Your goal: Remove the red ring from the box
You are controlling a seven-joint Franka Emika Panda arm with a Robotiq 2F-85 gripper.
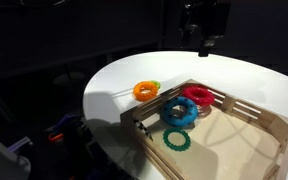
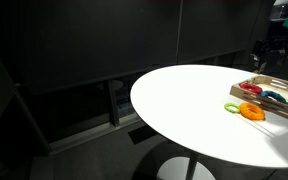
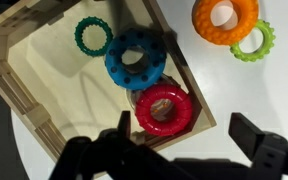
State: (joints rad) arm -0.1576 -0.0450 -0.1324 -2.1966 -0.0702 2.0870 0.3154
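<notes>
- The room around the box is dark. In an exterior view it shows black wall panels (image 2: 94, 45) and a dim grey floor (image 2: 74, 160).
- The counter (image 1: 109, 88) is a round white top, brightly lit and bare apart from the box and the two rings beside it. It reads just as white in an exterior view (image 2: 184, 100).
- The box (image 1: 256, 110) is a shallow tray of light plywood with low slatted sides. It sits near the counter's edge. In the wrist view, one corner of the box (image 3: 24, 95) and its pale floor fill the left half of the picture.
- The claw (image 1: 206, 46) hangs well above the box, clear of everything. In the wrist view the claw (image 3: 189, 150) has its jaws spread wide, with nothing between them.
- The blue ring (image 3: 119, 65) lies inside the box against a side wall.
- The red ring (image 3: 184, 112) also lies in the box, partly on a clear ring, by that wall, close to a corner and touching the blue ring. In an exterior view the red ring (image 1: 198, 95) is on the box's far side, under the claw.
- The orange ring (image 3: 224, 37) lies on the counter, outside the box and just beside its wall.
- A dark green ring (image 3: 80, 38) lies inside the box, beyond the blue ring from the red one.
- A thin light green ring (image 3: 265, 45) lies outside the box, touching the orange ring.
</notes>
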